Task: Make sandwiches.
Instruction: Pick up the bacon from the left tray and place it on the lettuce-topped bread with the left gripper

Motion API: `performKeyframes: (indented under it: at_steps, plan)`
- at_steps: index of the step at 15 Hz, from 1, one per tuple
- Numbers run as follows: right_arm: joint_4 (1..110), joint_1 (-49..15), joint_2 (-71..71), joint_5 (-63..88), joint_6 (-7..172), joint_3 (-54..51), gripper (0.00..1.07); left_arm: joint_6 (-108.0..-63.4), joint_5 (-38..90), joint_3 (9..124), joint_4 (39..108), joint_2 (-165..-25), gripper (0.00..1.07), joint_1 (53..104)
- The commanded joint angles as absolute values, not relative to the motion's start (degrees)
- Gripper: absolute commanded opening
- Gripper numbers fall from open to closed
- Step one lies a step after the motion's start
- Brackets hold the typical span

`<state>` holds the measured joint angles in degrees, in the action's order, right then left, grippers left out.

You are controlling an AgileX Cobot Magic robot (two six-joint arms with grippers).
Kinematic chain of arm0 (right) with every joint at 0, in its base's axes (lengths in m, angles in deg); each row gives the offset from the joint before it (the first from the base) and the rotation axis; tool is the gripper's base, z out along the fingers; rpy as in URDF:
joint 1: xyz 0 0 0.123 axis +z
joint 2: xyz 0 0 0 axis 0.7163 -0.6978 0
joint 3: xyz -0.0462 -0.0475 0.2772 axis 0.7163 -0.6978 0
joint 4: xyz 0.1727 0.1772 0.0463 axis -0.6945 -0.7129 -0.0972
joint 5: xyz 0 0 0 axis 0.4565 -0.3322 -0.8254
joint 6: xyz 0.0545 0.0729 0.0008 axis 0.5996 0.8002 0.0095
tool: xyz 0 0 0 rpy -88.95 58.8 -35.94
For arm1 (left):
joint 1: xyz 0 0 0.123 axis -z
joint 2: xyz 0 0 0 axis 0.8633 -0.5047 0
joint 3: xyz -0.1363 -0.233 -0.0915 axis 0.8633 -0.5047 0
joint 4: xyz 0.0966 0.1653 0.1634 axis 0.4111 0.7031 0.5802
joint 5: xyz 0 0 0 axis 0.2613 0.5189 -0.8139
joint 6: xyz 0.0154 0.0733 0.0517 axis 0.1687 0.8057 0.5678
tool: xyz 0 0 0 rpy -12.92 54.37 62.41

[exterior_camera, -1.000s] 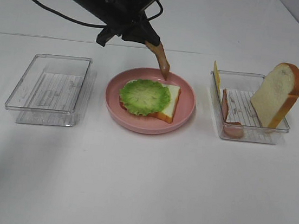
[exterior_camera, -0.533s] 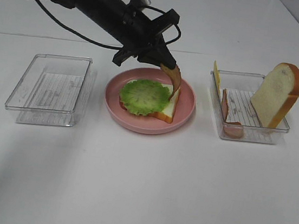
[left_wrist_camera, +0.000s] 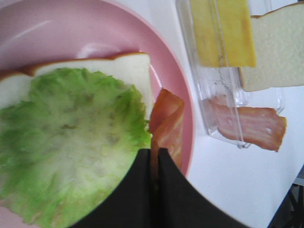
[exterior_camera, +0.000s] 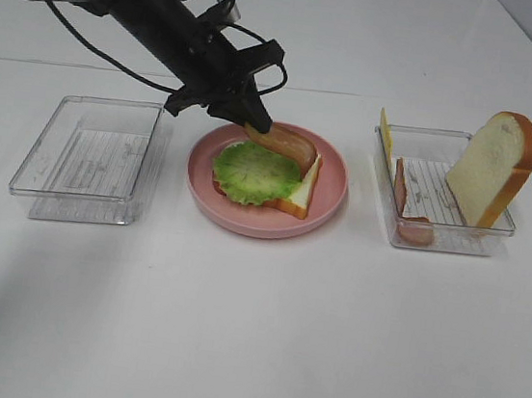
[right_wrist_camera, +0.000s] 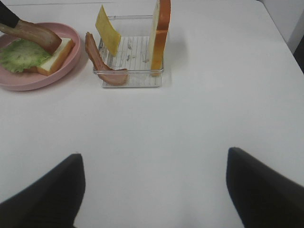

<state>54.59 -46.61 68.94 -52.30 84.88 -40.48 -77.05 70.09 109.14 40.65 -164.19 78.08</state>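
Note:
On the pink plate (exterior_camera: 331, 183) lies a bread slice (exterior_camera: 302, 192) with a green lettuce leaf (exterior_camera: 255, 172) on top. My left gripper (exterior_camera: 252, 127) is shut on a brown meat strip (exterior_camera: 285, 146), which lies low over the lettuce's far edge; it shows in the left wrist view (left_wrist_camera: 167, 124) beside the lettuce (left_wrist_camera: 66, 142). The right clear tray (exterior_camera: 422, 194) holds a second meat strip (exterior_camera: 401, 204), a yellow cheese square (exterior_camera: 386, 134) and an upright bread slice (exterior_camera: 493, 169). My right gripper (right_wrist_camera: 152, 190) is open above bare table, apart from everything.
An empty clear tray (exterior_camera: 92, 153) stands left of the plate. The white table (exterior_camera: 259, 334) stretches bare toward the front. The left arm reaches in from the upper left over the plate's far rim.
My left gripper has come down and back to the left with the meat strip. The strip hung upright over the plate's right side; now it lies flatter over the lettuce's far edge.

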Motion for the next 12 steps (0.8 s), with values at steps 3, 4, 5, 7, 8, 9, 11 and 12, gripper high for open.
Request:
performKeyframes:
  at_steps: [3, 4, 5, 7, 8, 9, 11, 12]
  plan:
    - [54.54, -46.95, 69.75, -51.67, 84.53, -40.65, 0.78, -79.8, 69.51, 109.6, 46.21, -164.13, 0.0, 78.08]
    - [54.54, -46.95, 69.75, -51.67, 84.53, -40.65, 0.78, -82.09, 67.8, 109.6, 49.01, -164.13, 0.0, 78.08]
    - [54.54, -46.95, 69.75, -51.67, 84.53, -40.65, 0.78, -82.09, 67.8, 109.6, 49.01, -164.13, 0.0, 78.08]
    - [54.54, -46.95, 69.75, -51.67, 84.53, -40.65, 0.78, -82.72, 66.99, 109.6, 49.13, -164.13, 0.01, 78.19]
    - [54.54, -46.95, 69.75, -51.67, 84.53, -40.65, 0.78, -82.72, 66.99, 109.6, 49.13, -164.13, 0.08, 78.19]
    - [54.54, -46.95, 69.75, -51.67, 84.53, -40.65, 0.78, -82.72, 66.99, 109.6, 49.13, -164.13, 0.2, 78.25]
    - [54.54, -46.95, 69.75, -51.67, 84.53, -40.65, 0.78, -82.49, 67.11, 109.6, 48.27, -164.13, 0.56, 78.25]
    - [54.54, -46.95, 69.75, -51.67, 84.53, -40.65, 0.78, -82.49, 67.22, 109.6, 48.21, -163.96, 0.72, 78.25]
